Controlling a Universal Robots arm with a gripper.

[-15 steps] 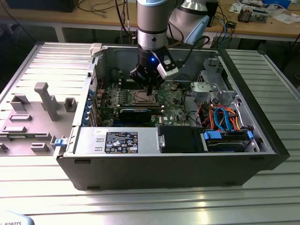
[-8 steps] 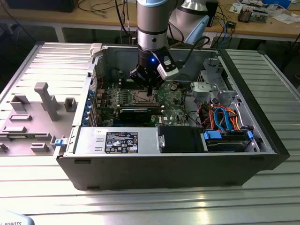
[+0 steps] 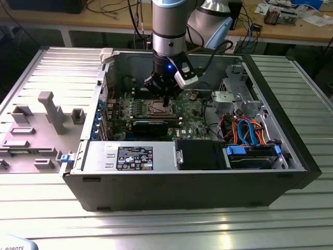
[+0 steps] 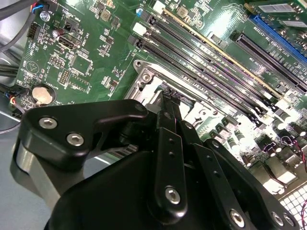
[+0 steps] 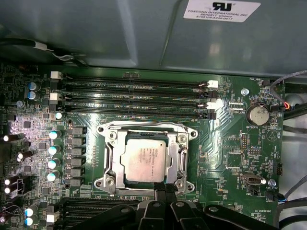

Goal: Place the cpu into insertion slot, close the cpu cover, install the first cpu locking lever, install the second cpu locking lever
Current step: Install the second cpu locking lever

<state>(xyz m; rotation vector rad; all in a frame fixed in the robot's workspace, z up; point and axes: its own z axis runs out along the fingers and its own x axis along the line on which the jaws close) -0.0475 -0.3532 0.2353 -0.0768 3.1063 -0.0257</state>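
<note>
A: Where is the cpu (image 5: pixel 144 161)?

B: Flat in the slot (image 5: pixel 110 165), metal top up, edges square with the slot's rim. The memory slots (image 5: pixel 134 93) run alongside two opposite edges of the slot.

A: And its long axis?

B: It looks square, so I cannot tell.

A: The gripper (image 5: pixel 160 188)?

B: At the slot's edge beside one bank of memory slots, fingers (image 4: pixel 169 128) pinched narrow, holding nothing I can see.

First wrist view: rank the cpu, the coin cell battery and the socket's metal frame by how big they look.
Largest to smallest:
1. Socket's metal frame, which rings the chip.
2. The cpu, sitting inside that frame.
3. Coin cell battery, clearly the smallest.
All three lie on the same board, so nearness hardly skews this.
</note>
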